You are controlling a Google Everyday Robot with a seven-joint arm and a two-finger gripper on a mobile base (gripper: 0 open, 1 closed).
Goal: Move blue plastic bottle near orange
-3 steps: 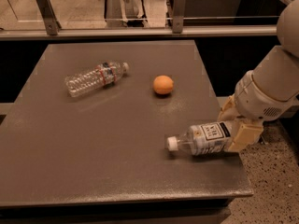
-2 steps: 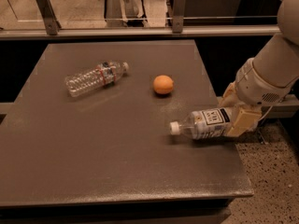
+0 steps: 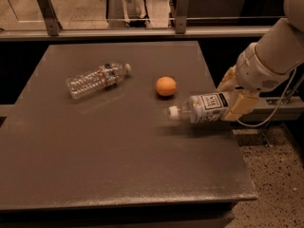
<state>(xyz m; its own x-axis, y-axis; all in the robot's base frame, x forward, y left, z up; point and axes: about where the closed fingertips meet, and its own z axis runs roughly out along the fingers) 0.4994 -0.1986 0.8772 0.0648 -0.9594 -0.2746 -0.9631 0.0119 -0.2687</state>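
Note:
The blue plastic bottle (image 3: 205, 108) is pale bluish-grey with a white cap and a white label with a dark square logo. It is held on its side above the table, cap pointing left. My gripper (image 3: 233, 96) is shut on the bottle's base end, at the right side of the table. The orange (image 3: 166, 86) sits on the table just up and left of the bottle's cap, a short gap away.
A slimmer clear ribbed bottle (image 3: 97, 80) with a red band lies on its side at the left middle of the dark grey table (image 3: 118, 156). The table's right edge runs below my arm. A railing with posts (image 3: 46, 11) stands behind the table.
My gripper has lifted the blue plastic bottle off the table and carried it up and away from the front edge, closer to the orange. The orange and the clear bottle have not moved.

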